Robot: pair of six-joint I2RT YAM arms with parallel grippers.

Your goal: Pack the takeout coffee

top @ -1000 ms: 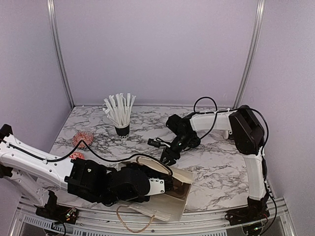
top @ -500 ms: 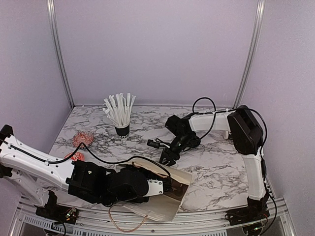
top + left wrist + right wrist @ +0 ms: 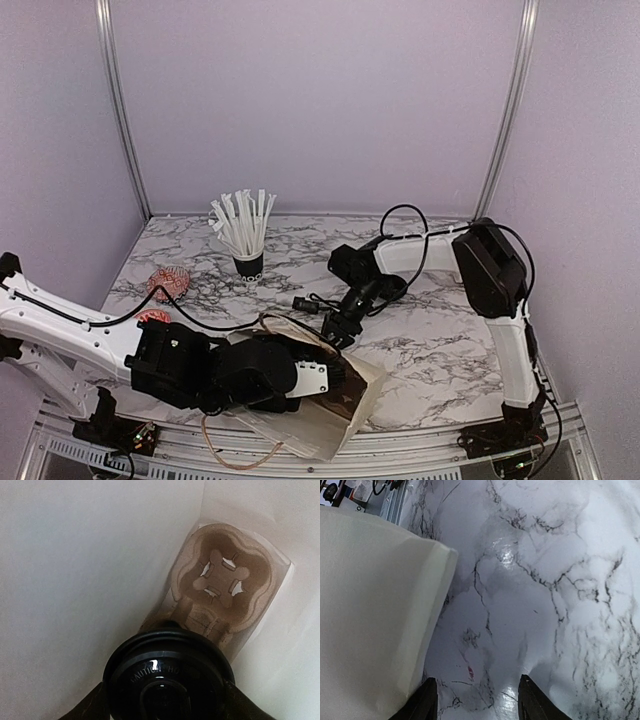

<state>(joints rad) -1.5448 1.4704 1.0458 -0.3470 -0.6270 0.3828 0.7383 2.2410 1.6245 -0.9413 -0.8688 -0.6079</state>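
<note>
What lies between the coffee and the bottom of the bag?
A brown pulp cup carrier, shown in the left wrist view: it sits deep in the bag, beyond the lid of the coffee.

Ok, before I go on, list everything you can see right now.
takeout coffee: one, black lid, inside the bag, between the left gripper's fingers
cup carrier: one, brown pulp, at the bag's far end
paper bag: one, cream, on its side at the table's near edge
cup of straws: one, black cup, white wrapped straws, back left
round patterned items: two, red and white, left side; too small to identify
table: one, white marble
left gripper: inside the bag, closed on the coffee
right gripper: open and empty, above the table beside the bag
</note>
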